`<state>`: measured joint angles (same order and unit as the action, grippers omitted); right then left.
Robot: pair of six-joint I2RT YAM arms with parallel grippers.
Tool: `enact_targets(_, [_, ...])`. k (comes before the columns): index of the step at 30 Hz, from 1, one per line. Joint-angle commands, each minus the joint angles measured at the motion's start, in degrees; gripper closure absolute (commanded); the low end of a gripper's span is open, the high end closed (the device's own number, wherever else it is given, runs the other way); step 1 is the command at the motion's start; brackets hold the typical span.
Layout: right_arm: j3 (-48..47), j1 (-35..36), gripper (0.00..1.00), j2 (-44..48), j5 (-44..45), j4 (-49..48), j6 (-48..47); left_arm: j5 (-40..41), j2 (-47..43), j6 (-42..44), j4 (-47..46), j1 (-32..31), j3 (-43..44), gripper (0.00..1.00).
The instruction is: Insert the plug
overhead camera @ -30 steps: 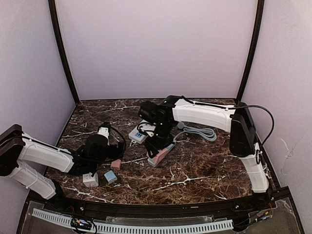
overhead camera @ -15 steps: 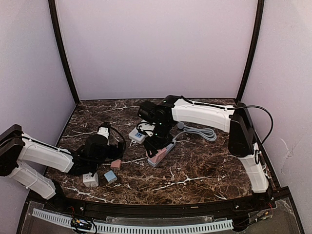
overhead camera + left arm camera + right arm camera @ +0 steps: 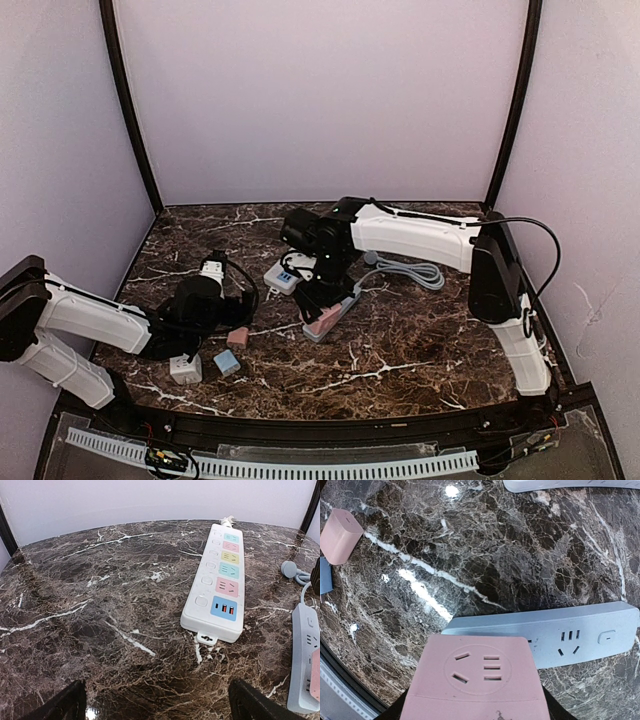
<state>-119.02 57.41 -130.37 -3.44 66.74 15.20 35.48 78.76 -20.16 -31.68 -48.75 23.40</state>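
My right gripper (image 3: 322,308) is shut on a pink plug adapter (image 3: 326,319) and holds it over the near end of a grey-blue power strip (image 3: 340,304). In the right wrist view the pink adapter (image 3: 475,680) fills the space between the dark fingers of the gripper (image 3: 475,702), its socket face towards the camera, with the strip (image 3: 560,630) right behind it. My left gripper (image 3: 222,300) is open and empty at the left. In the left wrist view its fingers (image 3: 65,705) stand wide apart over bare marble, with the gripper (image 3: 160,707) facing a white power strip (image 3: 217,587).
The white strip with coloured sockets (image 3: 285,274) lies left of the grey-blue one. A small pink cube (image 3: 237,337), a blue cube (image 3: 226,362) and a white cube (image 3: 185,369) sit near the front left. A grey cable (image 3: 412,270) coils at mid right.
My right gripper has stayed still with the pink adapter over the strip's end. The left arm has not moved.
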Motion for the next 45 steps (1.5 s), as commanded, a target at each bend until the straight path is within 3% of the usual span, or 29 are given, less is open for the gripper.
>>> enact_targets(1, [1.16, 0.38, 1.0, -0.25, 4.25, 3.1, 1.42, 0.36, -1.3, 0.15, -0.86, 0.29, -1.18, 0.01])
enact_targets(31, [1.04, 0.42, 1.0, -1.31, 5.31, 6.24, 0.4, 0.09, 0.27, 0.07, -1.89, 0.24, -1.1, 0.01])
enact_targets(45, [-4.12, 0.15, 1.0, -7.55, 6.44, 6.72, 0.2, 0.42, -0.85, 0.78, -1.81, 0.24, -1.69, 0.01])
